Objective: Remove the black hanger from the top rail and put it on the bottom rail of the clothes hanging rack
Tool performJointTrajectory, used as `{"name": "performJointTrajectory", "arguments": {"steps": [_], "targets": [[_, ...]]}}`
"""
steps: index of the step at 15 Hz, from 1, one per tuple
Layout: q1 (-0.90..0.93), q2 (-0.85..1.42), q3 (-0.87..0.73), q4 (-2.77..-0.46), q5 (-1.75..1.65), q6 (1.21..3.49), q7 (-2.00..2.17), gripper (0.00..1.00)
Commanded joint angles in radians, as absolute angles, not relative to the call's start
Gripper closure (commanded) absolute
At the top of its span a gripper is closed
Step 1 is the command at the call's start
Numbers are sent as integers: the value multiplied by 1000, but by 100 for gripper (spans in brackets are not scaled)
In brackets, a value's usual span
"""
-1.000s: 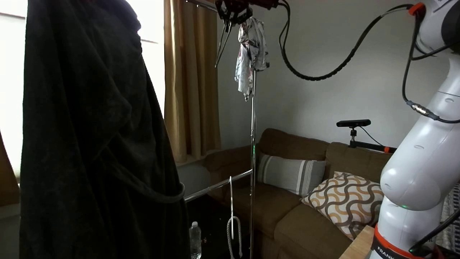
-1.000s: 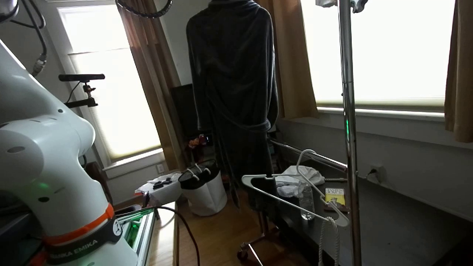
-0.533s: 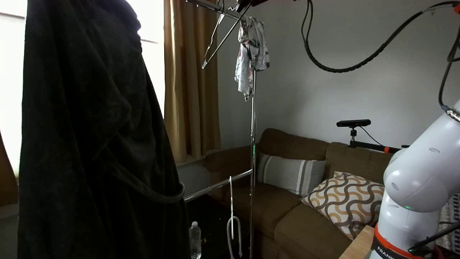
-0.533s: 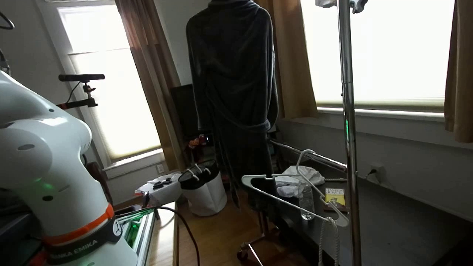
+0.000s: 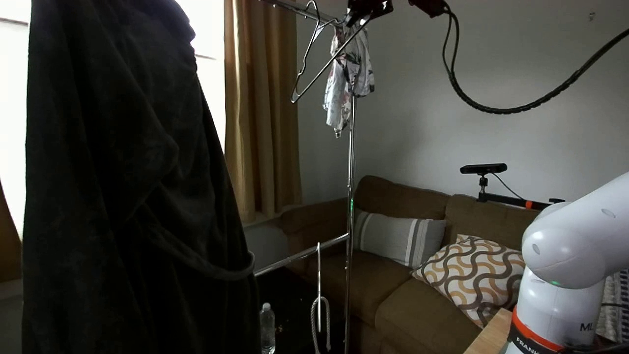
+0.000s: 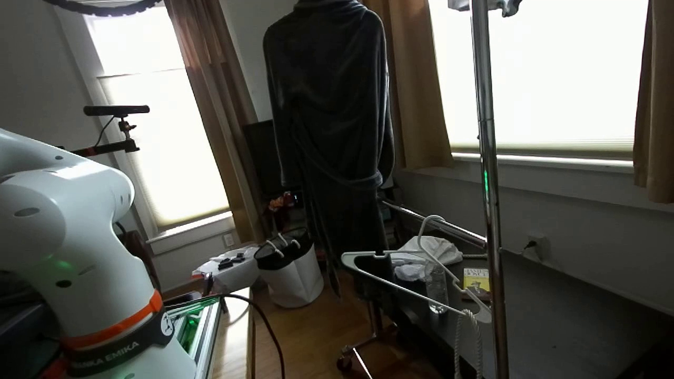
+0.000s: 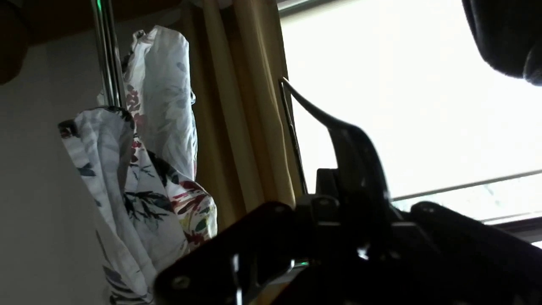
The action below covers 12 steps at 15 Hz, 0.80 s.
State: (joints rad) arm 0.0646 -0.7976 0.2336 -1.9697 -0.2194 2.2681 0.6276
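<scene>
I have the slim, open-framed black hanger (image 7: 358, 148) tilted in the black two-fingered gripper (image 7: 353, 203), its jaws pinched onto it toward one end. It is high up near the rack's shiny chrome upright post (image 5: 350, 196), the free end slanting down; in an exterior view the hook overlaps the chrome top rail (image 5: 292, 7), and I can't tell whether they touch. A white floral-print cloth (image 7: 144, 203) is bunched on the upper part of the post. Lower down, just beside the post, a thin white hanger (image 5: 319, 280) hangs on the chrome bottom rail (image 5: 295, 257), carrying a twisted pale rope (image 6: 478, 339). Left of the post, in an exterior view, hangs a long dark grey robe (image 5: 132, 172); behind it stands a brown fabric sofa (image 5: 413, 309), right of the post.
</scene>
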Motion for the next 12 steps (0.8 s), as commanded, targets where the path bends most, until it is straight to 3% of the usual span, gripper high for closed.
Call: {"name": "performJointTrajectory", "arguments": {"steps": [1, 6, 12], "targets": [[-73, -936, 295, -2080, -187, 2325, 764, 98], [-187, -892, 404, -2024, -203, 2344, 899, 98], [-163, -972, 390, -2102, -209, 2349, 860, 98]]}}
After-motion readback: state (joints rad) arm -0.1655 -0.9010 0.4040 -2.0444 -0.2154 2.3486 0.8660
